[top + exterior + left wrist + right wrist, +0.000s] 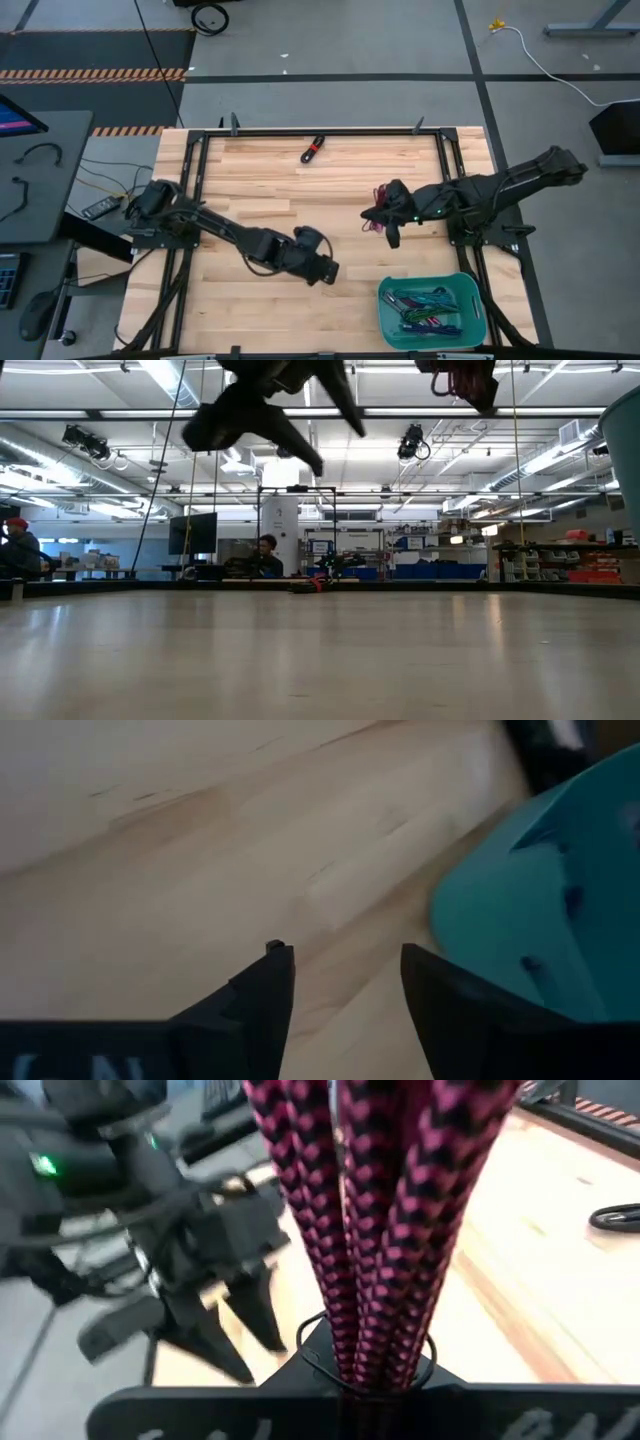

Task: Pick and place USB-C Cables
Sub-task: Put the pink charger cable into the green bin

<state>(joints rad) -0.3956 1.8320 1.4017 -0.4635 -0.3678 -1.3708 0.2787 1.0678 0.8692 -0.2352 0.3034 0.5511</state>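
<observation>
High view, looking straight down: a pale wooden table (260, 170) edged by a black frame. Reading from the left, my left arm reaches in from the table's left edge and stretches toward the middle, and my left gripper (325, 270) hangs over bare wood near the front, just left of a teal bin (470, 290). Its fingers are spread apart with nothing between them; my left wrist camera shows the two dark fingertips (270, 990) parted over plain wood grain, with the teal bin's wall filling the side of that picture.

Farther back, near the table's far edge and about midway across, one red-and-black cable bundle (313, 148) lies alone on the wood, well apart from both arms.

Moving right, my right arm comes in from the right edge. My right gripper (385, 222) is near the centre-right of the table, raised off the surface in the low view, and it is clenched on a magenta-and-black braided cable (385, 1230). My right wrist camera shows the folded braided strands rising from between my fingers, bound by a thin wire tie at the base.

At the front right corner, the teal bin holds a heap of folded cables (425, 305), teal, green and purple among them.
</observation>
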